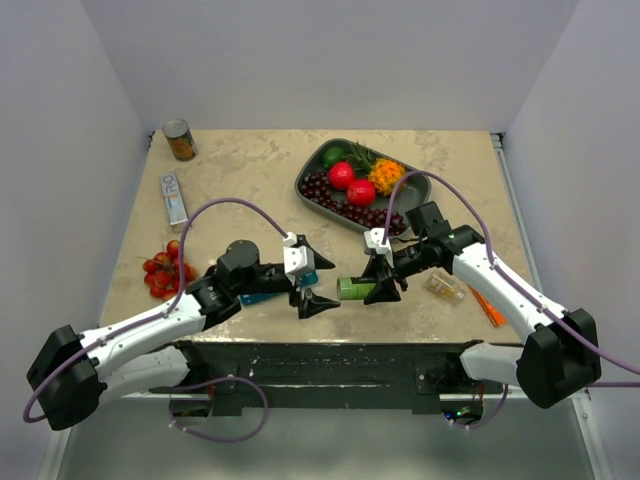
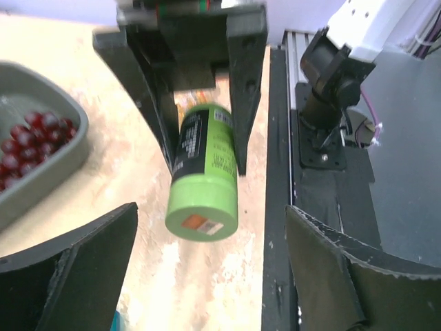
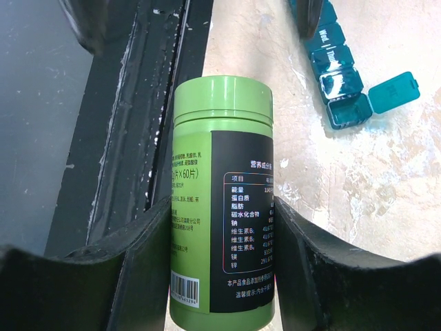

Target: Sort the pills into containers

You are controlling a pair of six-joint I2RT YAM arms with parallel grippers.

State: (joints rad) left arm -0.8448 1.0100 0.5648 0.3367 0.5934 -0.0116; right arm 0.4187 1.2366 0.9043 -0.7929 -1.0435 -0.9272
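Note:
A green pill bottle point(image 1: 352, 289) with a black label is held level above the table's front edge, cap toward the left arm. My right gripper point(image 1: 379, 277) is shut on its body; in the right wrist view the bottle point(image 3: 220, 200) sits between both fingers of the gripper point(image 3: 220, 276). My left gripper point(image 1: 322, 278) is open and faces the cap, apart from it. In the left wrist view the bottle point(image 2: 204, 176) hangs ahead of the open left gripper point(image 2: 207, 276). The teal pill organizer point(image 1: 258, 298) lies under the left gripper. In the right wrist view the organizer point(image 3: 336, 72) has one lid open.
A dark grey fruit tray point(image 1: 312, 168) with cherries and fruit stands at the back centre. A can point(image 1: 180, 140) and a white box point(image 1: 175, 198) are at the back left, red tomatoes point(image 1: 165, 270) at the left. A clear packet point(image 1: 445, 288) and an orange item point(image 1: 487, 305) lie at the right.

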